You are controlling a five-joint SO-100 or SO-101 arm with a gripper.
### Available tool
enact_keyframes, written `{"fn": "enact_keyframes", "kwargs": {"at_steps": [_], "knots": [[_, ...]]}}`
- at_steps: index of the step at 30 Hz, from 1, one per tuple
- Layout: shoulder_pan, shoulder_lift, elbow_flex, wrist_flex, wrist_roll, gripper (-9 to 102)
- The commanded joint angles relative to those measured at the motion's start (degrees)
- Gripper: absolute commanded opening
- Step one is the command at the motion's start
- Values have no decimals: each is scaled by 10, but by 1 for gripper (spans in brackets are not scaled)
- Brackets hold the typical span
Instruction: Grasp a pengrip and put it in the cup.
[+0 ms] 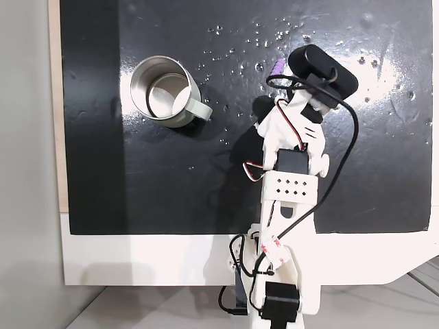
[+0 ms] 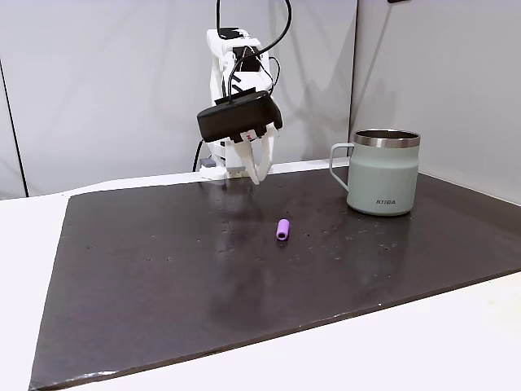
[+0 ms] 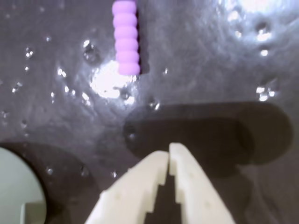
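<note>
The pengrip (image 2: 282, 229) is a small light-purple ribbed tube lying flat on the dark mat, apart from everything else. In the wrist view the pengrip (image 3: 126, 37) lies ahead of my fingertips and a little to the left. My white gripper (image 2: 259, 175) hangs above the mat, behind the pengrip, pointing down. The gripper (image 3: 168, 151) is shut, tips touching, with nothing between them. The cup (image 2: 383, 173) stands upright on the right, pale grey-green with a steel rim, its handle facing the arm. From above, the cup (image 1: 164, 92) looks empty, and the pengrip (image 1: 276, 70) peeks out beside the wrist camera.
Small water droplets (image 1: 260, 41) speckle the black mat (image 1: 171, 192) around the pengrip. The mat lies on a white table (image 2: 407, 342), with a grey wall behind. The arm's base (image 1: 278, 301) sits at the far table edge, and a black cable (image 1: 350, 137) loops beside the arm.
</note>
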Motion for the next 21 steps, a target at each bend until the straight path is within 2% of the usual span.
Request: {"fn": "enact_keyframes", "kwargs": {"at_steps": [1, 3, 6, 12, 17, 21], "knots": [[16, -52, -90, -28, 2, 0], [21, -105, -152, 2, 20, 0], [23, -190, -276, 111, 28, 0], [18, -287, -424, 205, 17, 6], [9, -352, -519, 229, 2, 15], [-5, -381, -539, 229, -12, 24]]}}
